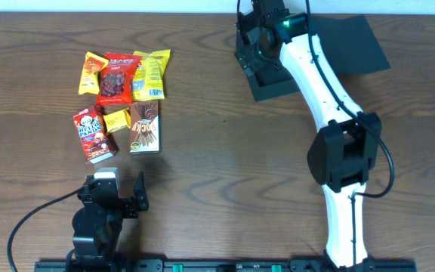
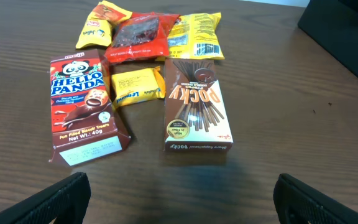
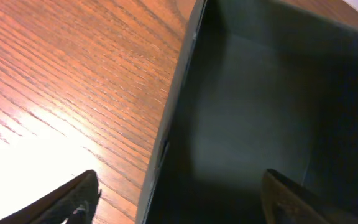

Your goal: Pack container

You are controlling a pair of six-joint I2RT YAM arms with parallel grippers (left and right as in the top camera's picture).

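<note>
Even bright overhead light; glare patch on table [image 3: 36, 155] in right wrist view, pincer tips blurred.

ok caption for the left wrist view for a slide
Open left gripper faces Hello Panda box, Pocky box and snack packets behind, container at top right.

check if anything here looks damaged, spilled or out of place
Nothing stands out. The Pocky box and Hello Panda box lie intact among the other packets, nothing spilled. The container sits open, its flap folded back.
</note>
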